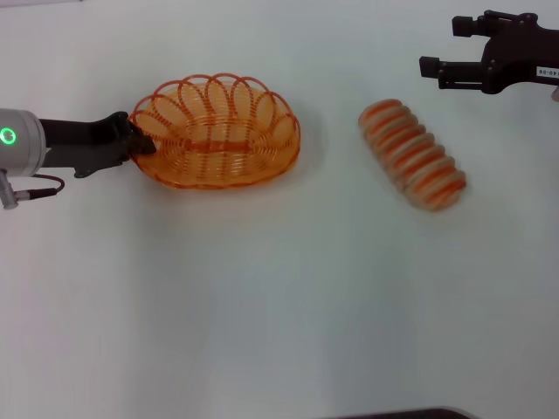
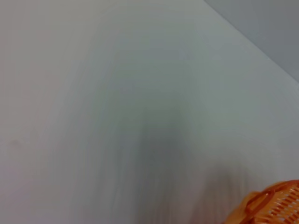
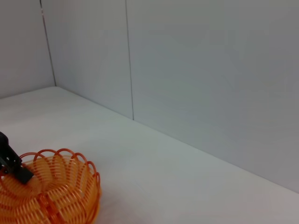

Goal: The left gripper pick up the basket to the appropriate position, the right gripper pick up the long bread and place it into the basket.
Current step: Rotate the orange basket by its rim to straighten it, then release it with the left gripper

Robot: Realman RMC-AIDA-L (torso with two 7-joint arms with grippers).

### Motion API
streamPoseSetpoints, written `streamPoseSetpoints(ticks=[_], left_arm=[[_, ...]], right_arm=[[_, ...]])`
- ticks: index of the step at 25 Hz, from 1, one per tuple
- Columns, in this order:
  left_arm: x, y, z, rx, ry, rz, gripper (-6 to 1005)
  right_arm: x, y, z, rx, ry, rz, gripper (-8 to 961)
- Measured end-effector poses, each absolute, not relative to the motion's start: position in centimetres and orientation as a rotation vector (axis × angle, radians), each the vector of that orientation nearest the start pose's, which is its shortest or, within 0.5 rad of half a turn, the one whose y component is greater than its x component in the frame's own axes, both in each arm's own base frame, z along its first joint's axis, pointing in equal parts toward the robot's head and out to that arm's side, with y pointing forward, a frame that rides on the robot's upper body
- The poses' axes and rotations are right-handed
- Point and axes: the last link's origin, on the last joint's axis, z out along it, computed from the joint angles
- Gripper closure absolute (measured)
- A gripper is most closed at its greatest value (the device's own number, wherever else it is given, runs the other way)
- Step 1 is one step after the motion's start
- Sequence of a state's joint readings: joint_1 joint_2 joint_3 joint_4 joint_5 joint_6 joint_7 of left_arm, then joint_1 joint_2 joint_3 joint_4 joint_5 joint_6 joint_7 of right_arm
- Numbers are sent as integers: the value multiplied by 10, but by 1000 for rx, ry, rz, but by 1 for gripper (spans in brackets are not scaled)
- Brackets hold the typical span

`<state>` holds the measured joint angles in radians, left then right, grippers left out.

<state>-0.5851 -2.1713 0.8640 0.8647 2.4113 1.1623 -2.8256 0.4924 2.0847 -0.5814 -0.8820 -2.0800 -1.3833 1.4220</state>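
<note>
The orange wire basket [image 1: 214, 131] sits left of centre on the white table. My left gripper [image 1: 140, 140] reaches in from the left and is shut on the basket's left rim. A bit of the basket shows in the left wrist view [image 2: 275, 205]. The right wrist view shows the basket [image 3: 51, 191] with the left gripper's black fingers [image 3: 11, 163] on its rim. The long bread [image 1: 412, 154], tan with orange-red stripes, lies slantwise on the table to the right of the basket. My right gripper [image 1: 438, 45] is open and empty, hovering behind and to the right of the bread.
The white table [image 1: 279, 297] stretches bare toward the front. Grey wall panels [image 3: 196, 70] stand behind the table. A dark edge [image 1: 393, 414] shows at the bottom of the head view.
</note>
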Motion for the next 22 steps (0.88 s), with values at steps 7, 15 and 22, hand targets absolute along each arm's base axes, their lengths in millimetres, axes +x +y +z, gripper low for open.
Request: streamPoseSetpoints(ticks=[7, 15, 22], left_arm=[[-268, 373, -26, 2391, 2553, 429, 896], [-267, 373, -27, 2384, 2554, 440, 872], [-267, 373, -27, 2381, 2554, 433, 812]], right_arm=[[289, 358, 55, -2437, 574, 455, 84], [291, 357, 55, -2438, 576, 453, 85], [291, 357, 54, -2438, 575, 453, 85]])
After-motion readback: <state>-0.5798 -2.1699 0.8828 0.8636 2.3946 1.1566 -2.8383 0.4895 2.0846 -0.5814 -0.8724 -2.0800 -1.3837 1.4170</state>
